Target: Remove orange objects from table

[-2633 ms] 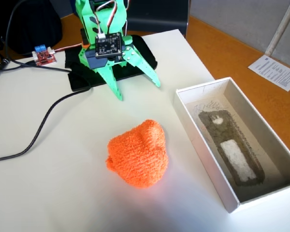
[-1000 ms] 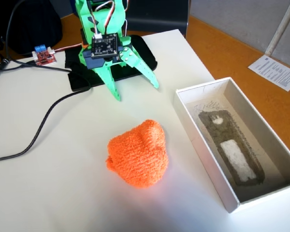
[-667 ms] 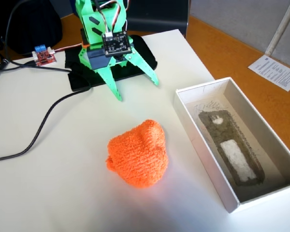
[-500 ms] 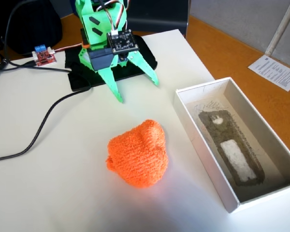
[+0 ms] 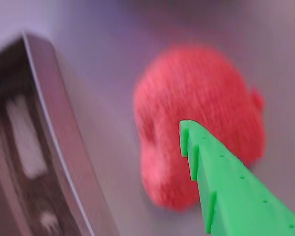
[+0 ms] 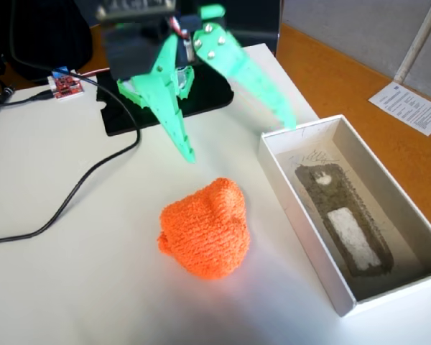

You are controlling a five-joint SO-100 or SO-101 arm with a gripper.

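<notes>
The orange object [image 6: 205, 228] is a fuzzy knitted lump lying on the white table [image 6: 93, 287], left of a white box. In the wrist view the orange object [image 5: 196, 123] looks reddish and blurred, partly behind one green finger [image 5: 226, 187]. My green gripper [image 6: 241, 140] hangs above and behind the lump, open wide, with nothing between its fingers. One fingertip is near the lump's far side, the other near the box's corner.
A white cardboard box [image 6: 287, 208] with a dark insert stands to the right; the box [image 5: 54, 147] also fills the left of the wrist view. A black cable [image 6: 65, 201] snakes across the left. A small red circuit board [image 6: 63, 85] and a black base plate [image 6: 129, 115] lie at the back.
The arm has swung forward from its folded pose over the base. The gripper has opened wide and now reaches toward the orange lump, which has not moved.
</notes>
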